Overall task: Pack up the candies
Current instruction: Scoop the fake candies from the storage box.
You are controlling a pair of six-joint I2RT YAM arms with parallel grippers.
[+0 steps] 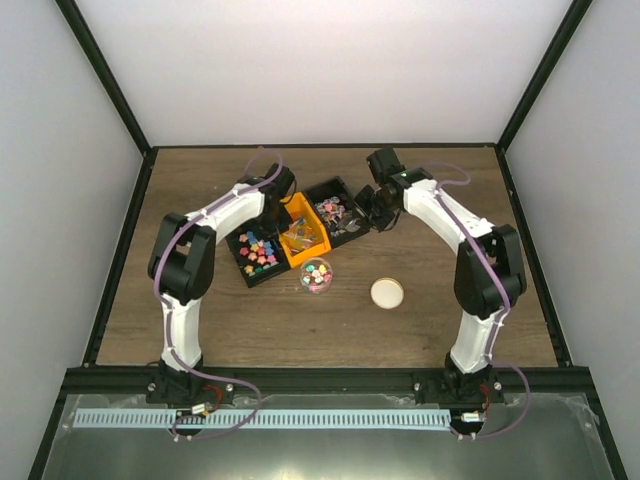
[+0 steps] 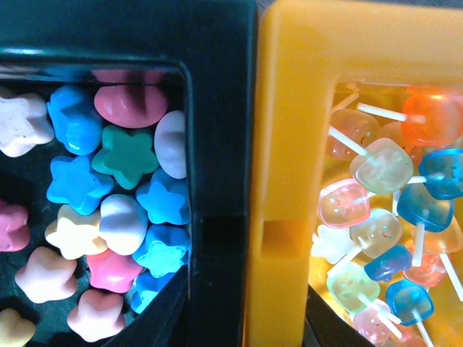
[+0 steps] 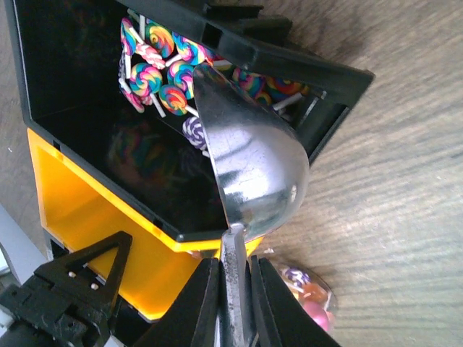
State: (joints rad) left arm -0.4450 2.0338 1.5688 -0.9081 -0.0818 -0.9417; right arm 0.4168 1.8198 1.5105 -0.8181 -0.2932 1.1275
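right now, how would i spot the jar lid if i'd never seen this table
On the wooden table, find the one orange bin. Just nearer the robot stands a small clear jar; right of that lies the lid, the only flat cream disc, with nothing in it.

A brown wooden table stands between plain white walls, with thin black posts in the corners. The light is soft and even.
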